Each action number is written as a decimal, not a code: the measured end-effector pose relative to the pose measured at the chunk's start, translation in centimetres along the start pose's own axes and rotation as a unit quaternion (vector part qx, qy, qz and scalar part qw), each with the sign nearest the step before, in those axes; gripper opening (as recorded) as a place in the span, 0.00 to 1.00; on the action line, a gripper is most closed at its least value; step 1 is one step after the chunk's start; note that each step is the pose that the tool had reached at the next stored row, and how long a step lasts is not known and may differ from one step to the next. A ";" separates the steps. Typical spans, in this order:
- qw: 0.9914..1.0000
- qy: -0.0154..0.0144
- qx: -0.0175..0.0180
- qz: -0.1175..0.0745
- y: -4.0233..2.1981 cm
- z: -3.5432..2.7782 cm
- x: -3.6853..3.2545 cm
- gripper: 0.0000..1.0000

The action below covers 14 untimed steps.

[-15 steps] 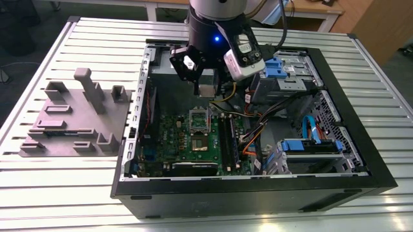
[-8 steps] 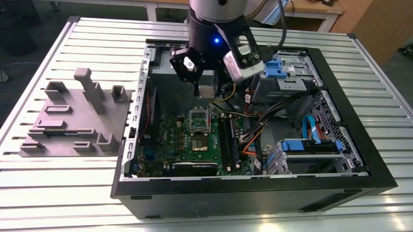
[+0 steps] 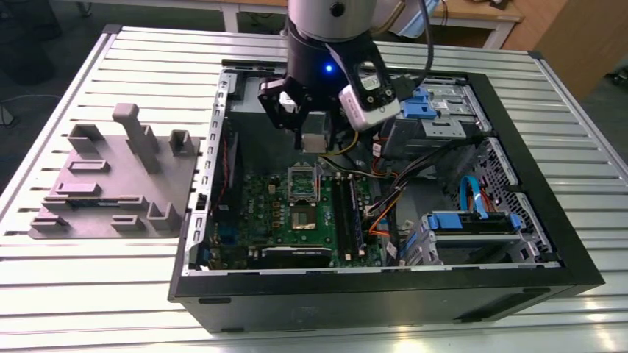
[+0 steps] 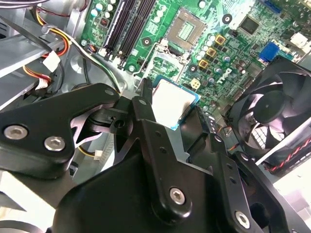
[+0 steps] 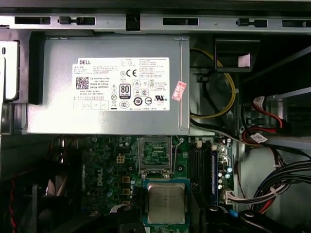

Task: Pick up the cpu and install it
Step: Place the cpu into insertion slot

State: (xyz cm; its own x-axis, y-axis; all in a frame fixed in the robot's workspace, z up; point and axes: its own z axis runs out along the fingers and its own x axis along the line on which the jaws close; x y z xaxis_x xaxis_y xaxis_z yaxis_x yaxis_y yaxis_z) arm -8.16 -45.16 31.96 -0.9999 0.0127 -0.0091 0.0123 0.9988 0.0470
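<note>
A slatted metal bench point(image 3: 98, 279) carries an open black computer case point(image 3: 393, 298), which covers the bench's middle and reaches close to its near edge. A grey moulded fixture plate point(image 3: 108, 184) with upright posts lies just beside the case, toward the bench edge on the exterior view's left. The robot arm point(image 3: 329, 29) comes down over the far half of the case. Inside, a grey power supply point(image 5: 58, 97) with a white label sits against the far wall. The green motherboard point(image 3: 265, 213) lies flat on the case floor beside it. A black cooling fan point(image 4: 272, 111) stands at one edge of the board. The hollow metal socket frame point(image 5: 155, 153) sits on the board near the power supply. The black claw point(image 4: 171, 103) is clamped on the cpu point(image 5: 166, 203), one finger on each of two opposite edges, and holds it in the air above the motherboard, clear of the board. In the exterior view the chip hangs over the far end of the board, near the socket frame. The cpu is a small flat square with a silver-grey metal lid. The lid has rounded corners and a soft sheen that glares almost white in the second wrist view. A thin blue-green rim of carrier board shows all round it.
</note>
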 end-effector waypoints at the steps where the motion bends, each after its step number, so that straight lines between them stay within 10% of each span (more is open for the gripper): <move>1: 1.000 0.000 0.000 0.000 -0.13 0.06 0.00 0.47; 14: 1.000 0.000 0.000 0.000 -0.67 0.48 0.00 0.47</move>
State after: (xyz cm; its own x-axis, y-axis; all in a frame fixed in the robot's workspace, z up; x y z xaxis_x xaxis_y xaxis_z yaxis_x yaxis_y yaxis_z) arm -8.17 -45.81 31.44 -0.9999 0.0129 -0.0092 0.0125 0.9988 0.0465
